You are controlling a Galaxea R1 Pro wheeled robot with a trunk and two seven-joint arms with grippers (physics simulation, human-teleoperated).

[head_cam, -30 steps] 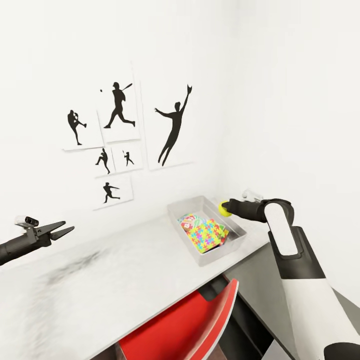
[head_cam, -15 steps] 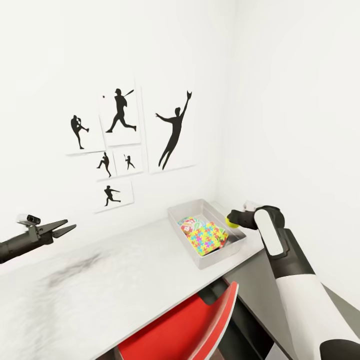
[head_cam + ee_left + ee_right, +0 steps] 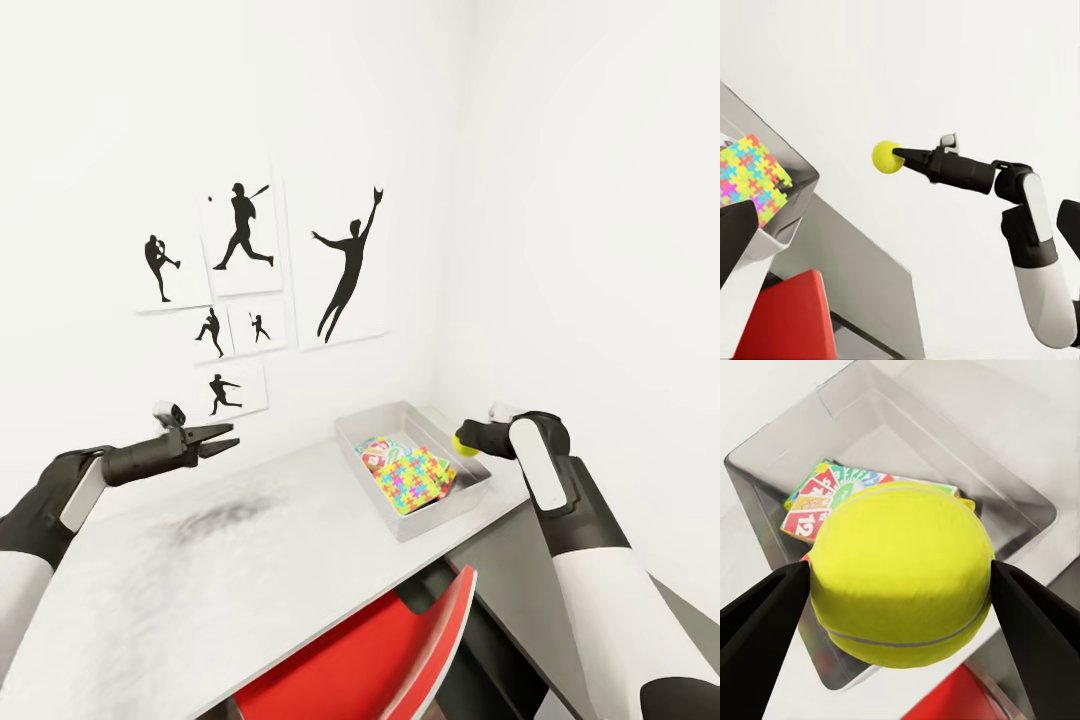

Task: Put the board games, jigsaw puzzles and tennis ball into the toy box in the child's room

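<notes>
White table (image 3: 250, 560) bears the toy box (image 3: 398, 418), seemingly nothing else.

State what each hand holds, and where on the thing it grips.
The right hand holds the tennis ball, its fingers pressed on opposite sides at the ball's middle. The left hand holds nothing.

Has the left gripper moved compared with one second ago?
Yes. The left gripper has moved inward and slightly up, from near the picture's edge to just below the lowest wall picture, closer to the toy box.

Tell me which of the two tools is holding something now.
The right tool, beside the toy box: it grips the tennis ball. The left tool is open with nothing between its fingers.
</notes>
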